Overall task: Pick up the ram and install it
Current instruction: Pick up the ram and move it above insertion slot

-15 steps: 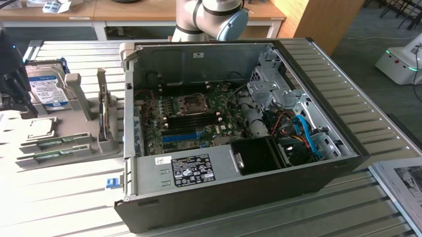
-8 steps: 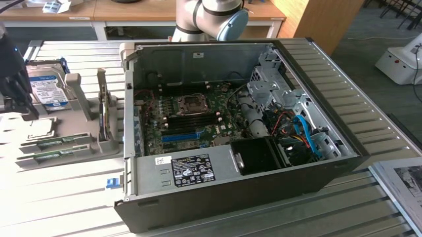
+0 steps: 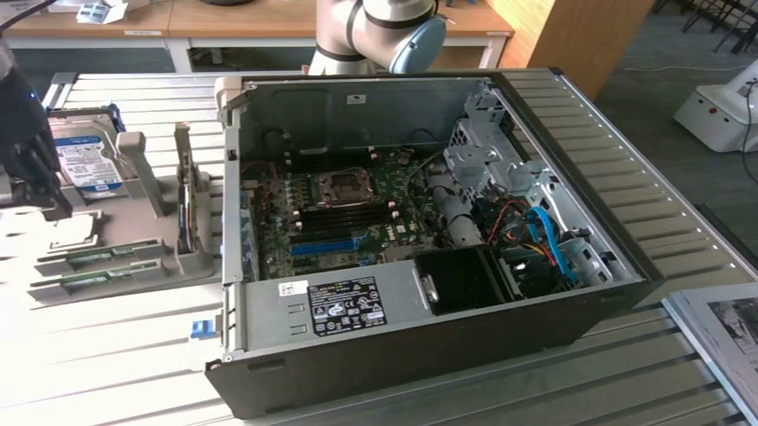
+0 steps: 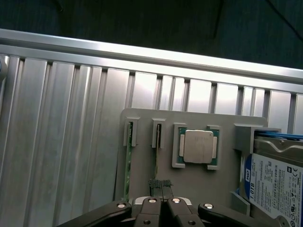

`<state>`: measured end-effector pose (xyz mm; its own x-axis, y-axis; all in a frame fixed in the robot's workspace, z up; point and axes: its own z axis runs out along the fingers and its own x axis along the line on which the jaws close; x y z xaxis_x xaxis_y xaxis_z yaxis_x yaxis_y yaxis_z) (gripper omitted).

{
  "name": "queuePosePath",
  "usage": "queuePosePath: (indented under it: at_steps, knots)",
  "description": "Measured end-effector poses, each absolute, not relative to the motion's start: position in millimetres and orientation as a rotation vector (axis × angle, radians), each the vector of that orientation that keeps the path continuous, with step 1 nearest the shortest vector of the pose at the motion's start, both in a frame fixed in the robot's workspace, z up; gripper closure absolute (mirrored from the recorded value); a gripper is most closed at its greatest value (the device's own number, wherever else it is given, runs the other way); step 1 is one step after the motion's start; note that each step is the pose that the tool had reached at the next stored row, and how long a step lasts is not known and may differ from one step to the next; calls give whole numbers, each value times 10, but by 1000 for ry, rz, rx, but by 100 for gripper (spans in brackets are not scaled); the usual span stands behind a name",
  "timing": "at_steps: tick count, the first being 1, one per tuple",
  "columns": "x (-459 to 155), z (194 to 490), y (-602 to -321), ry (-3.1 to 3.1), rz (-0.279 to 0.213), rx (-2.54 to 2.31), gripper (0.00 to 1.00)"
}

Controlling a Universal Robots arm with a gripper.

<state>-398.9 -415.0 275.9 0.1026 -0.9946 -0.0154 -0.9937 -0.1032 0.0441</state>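
Tool (image 4: 161, 184) over grey tray (image 4: 142, 189); ram (image 4: 157, 142) beside processor (image 4: 198, 146), hard drive (image 4: 277, 182)

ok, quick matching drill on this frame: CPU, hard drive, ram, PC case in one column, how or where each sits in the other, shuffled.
Things:
1. CPU
2. hard drive
3. ram
4. PC case

States:
A. lying open, motherboard exposed
B. edge-on in a narrow slot of the grey fixture, in line with the gripper
C. flat in a square fixture pocket
D. blue and white label, at the fixture's end

Pairs: 1-C, 2-D, 3-B, 4-A
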Motion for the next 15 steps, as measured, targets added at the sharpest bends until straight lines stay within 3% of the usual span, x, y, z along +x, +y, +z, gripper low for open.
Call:
queuePosePath:
  at_steps: [15]
  knots:
    - [-3989, 2652, -4151, -2088, -63, 2315, 90]
